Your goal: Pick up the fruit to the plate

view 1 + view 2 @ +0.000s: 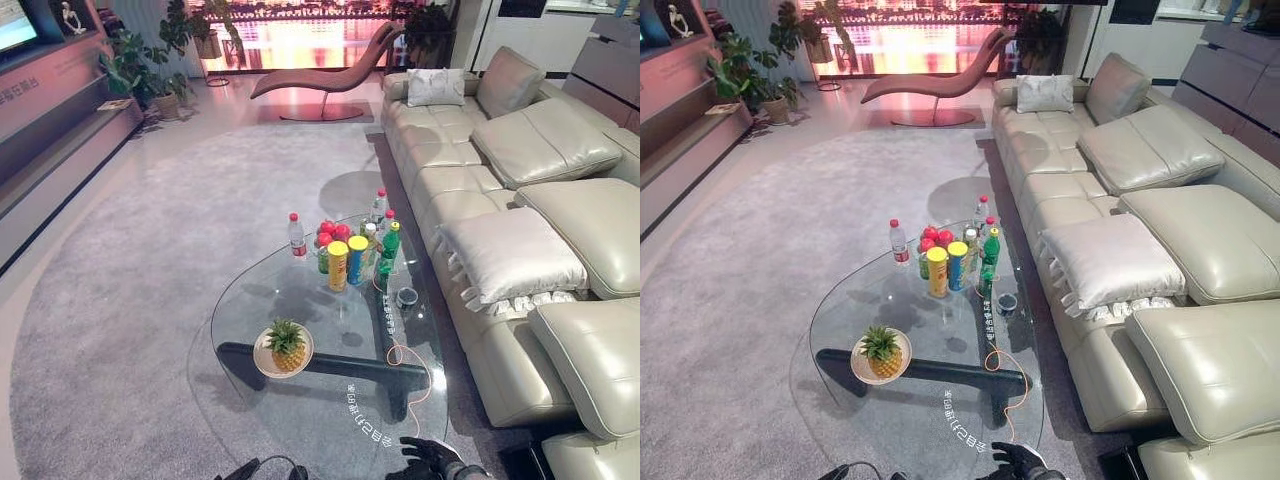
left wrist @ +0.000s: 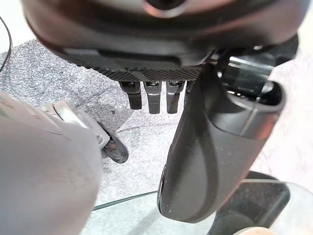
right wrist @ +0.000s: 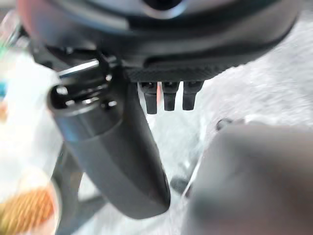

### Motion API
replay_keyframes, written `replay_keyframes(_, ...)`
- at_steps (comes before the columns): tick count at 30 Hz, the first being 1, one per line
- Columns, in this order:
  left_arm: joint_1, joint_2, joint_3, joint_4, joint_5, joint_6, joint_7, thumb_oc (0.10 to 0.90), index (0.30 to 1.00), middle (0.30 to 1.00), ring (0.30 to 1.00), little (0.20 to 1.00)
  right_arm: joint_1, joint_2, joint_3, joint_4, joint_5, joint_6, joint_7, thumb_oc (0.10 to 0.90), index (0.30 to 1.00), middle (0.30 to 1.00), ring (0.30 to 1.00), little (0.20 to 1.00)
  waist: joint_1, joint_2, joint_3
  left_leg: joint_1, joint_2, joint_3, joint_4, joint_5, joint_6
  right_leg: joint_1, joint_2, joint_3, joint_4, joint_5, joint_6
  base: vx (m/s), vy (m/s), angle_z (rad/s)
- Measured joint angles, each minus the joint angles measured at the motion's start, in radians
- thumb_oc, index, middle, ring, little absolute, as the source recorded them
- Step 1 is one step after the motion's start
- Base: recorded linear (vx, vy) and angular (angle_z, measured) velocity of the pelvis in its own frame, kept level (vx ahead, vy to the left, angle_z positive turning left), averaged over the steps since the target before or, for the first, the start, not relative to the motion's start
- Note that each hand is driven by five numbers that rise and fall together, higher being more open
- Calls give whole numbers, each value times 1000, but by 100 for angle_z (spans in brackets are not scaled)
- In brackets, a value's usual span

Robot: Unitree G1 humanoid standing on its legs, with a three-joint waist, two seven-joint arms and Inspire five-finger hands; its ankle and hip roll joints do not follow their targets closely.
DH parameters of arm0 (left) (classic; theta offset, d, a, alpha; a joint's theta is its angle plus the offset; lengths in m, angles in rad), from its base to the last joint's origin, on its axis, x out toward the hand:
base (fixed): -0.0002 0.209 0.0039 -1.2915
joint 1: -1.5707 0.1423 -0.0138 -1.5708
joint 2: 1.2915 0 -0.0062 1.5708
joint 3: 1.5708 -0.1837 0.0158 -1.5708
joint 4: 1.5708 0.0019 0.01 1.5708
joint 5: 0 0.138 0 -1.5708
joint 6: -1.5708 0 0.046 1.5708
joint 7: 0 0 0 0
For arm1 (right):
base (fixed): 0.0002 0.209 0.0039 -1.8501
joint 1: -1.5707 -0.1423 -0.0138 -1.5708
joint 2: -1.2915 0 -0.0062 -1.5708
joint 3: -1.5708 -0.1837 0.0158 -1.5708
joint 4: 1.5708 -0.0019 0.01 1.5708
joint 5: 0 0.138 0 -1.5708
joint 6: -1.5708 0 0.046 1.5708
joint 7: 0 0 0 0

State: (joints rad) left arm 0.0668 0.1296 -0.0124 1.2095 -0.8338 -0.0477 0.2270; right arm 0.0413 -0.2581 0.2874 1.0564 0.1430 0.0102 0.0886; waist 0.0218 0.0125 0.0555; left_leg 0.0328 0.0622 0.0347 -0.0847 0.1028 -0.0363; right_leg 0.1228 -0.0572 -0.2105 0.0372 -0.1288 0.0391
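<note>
Sitting on plate (image 1: 262, 362), pineapple (image 1: 287, 345) well apart from right robot hand (image 1: 428, 456).

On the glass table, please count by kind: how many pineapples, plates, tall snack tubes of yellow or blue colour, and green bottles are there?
Pineapple: 1
Plate: 1
Snack tubes: 2, the yellow tube and the blue tube
Green bottle: 1
Total: 5

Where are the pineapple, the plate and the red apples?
pineapple (image 1: 289, 356), left eye view, on its yellow body.
plate (image 1: 262, 361), left eye view, on its left rim.
apples (image 1: 333, 231), left eye view, on the red pile.
</note>
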Motion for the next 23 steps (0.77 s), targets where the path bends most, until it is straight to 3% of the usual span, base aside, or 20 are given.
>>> replay_keyframes(9, -23, 4, 66, 104, 41, 68, -46, 800, 900, 900, 900, 900, 1, 27, -174, 206, 120, -30, -114, 800, 900, 900, 900, 900, -27, 7, -9, 36, 10, 46, 0, -19, -9, 30, 8, 53, -46, 24, 2, 66, 10, -18)
replay_keyframes(16, -25, 4, 82, 109, 20, 123, -105, 800, 900, 900, 900, 900, 10, 48, -218, 234, 145, -20, -181, 800, 900, 900, 900, 900, -29, 7, -30, 36, 10, 56, 0, -21, -9, 31, 8, 59, -60, 34, -1, 33, 5, -4)
replay_keyframes(23, -25, 9, 102, 136, 21, 153, -126, 800, 900, 900, 900, 900, 9, 54, -236, 252, 173, -5, -182, 800, 900, 900, 900, 900, -27, 6, -35, 36, 9, 56, 0, -21, -9, 31, 7, 59, -60, 35, -1, 5, 1, 0)
